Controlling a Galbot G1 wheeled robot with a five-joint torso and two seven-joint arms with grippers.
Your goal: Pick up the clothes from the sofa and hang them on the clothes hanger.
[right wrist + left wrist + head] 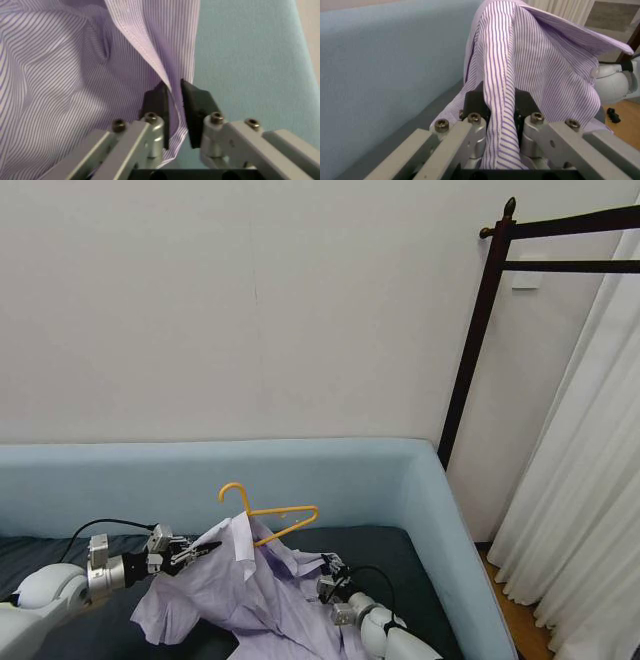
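A lilac striped shirt [250, 595] lies bunched on the dark seat of the light blue sofa [330, 470], with a yellow hanger [268, 520] poking up out of its collar. My left gripper [200, 554] reaches in from the left and is shut on a fold of the shirt [502, 112] near the collar. On the shirt's right side, my right gripper [330, 572] is shut on the shirt's hem edge [170, 88]. A dark wooden clothes rack [480, 330] stands to the right, beyond the sofa's arm.
White curtains [590, 480] hang at the far right beside the rack. A plain white wall rises behind the sofa. Wooden floor [500, 595] shows between the sofa's arm and the curtains.
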